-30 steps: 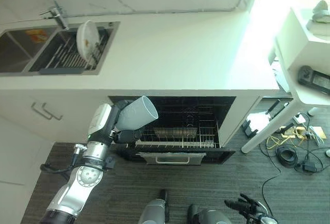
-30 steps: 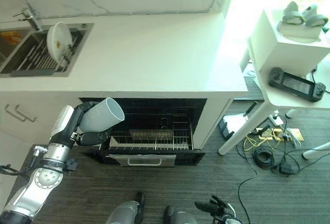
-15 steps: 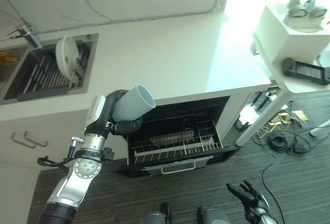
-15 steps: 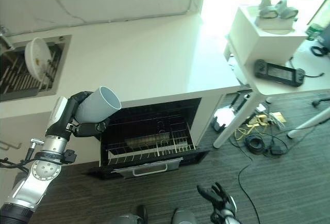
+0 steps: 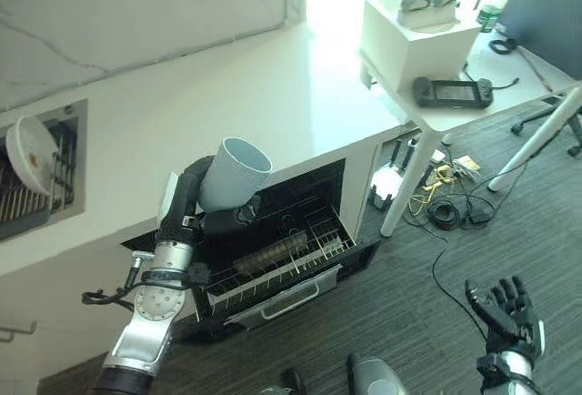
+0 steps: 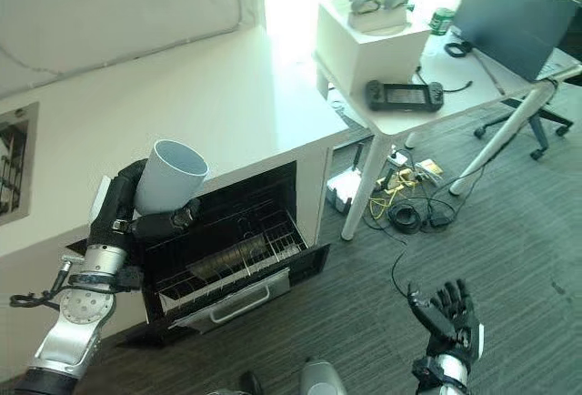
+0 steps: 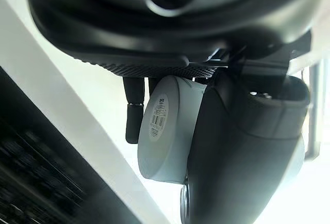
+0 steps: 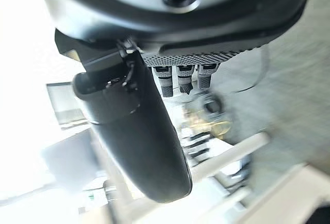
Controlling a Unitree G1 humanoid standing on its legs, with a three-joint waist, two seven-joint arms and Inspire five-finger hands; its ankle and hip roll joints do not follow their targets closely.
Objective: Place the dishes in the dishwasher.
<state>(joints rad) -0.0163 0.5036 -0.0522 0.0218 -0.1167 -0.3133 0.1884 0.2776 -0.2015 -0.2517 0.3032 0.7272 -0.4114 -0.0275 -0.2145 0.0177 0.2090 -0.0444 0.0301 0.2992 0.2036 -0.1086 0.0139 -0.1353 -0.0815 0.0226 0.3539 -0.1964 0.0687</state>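
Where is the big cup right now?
In the left eye view the cup is on the left, held in the robot's left hand, above the pulled-out dishwasher rack and in front of the white counter.

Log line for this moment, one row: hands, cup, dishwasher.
left hand: shut on cup, mouth up, above rack | right hand: open, rising over floor | dishwasher rack: pulled out | plate: in sink rack

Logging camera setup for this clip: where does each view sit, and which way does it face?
Left eye view: head, looking down at the open dishwasher; left hand holds a cup.
Right eye view: same scene, shifted sideways; right hand open above the floor.
Left wrist view: along the hand at the cup.
Right wrist view: along its thumb toward a table.
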